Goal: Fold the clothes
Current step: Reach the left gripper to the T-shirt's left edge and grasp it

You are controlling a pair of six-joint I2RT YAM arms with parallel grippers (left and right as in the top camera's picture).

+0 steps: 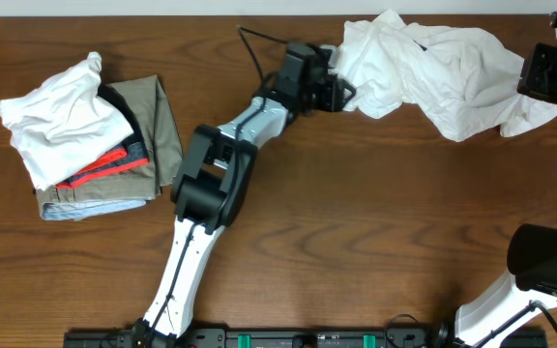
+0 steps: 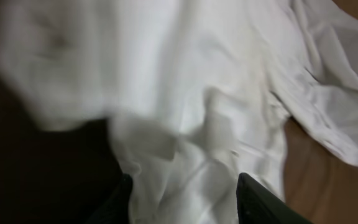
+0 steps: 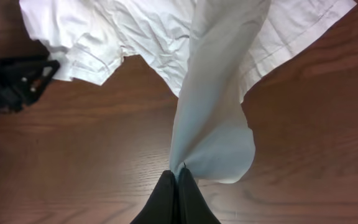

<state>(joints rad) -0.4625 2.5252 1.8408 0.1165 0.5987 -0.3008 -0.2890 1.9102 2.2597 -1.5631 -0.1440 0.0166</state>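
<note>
A crumpled white shirt [image 1: 433, 72] lies at the back right of the wooden table. My left gripper [image 1: 341, 94] is at its left end, open, with white cloth [image 2: 191, 143] between the two fingers [image 2: 182, 193]. My right gripper [image 1: 549, 72] is at the shirt's right end. In the right wrist view its fingers [image 3: 178, 180] are shut on a fold of the white shirt [image 3: 213, 118], which hangs lifted above the table.
A pile of folded clothes [image 1: 90, 135] sits at the left: a white garment on top, red, dark and khaki pieces below. The left arm [image 1: 220, 164] stretches across the table's middle. Bare wood [image 1: 375, 222] lies in front of the shirt.
</note>
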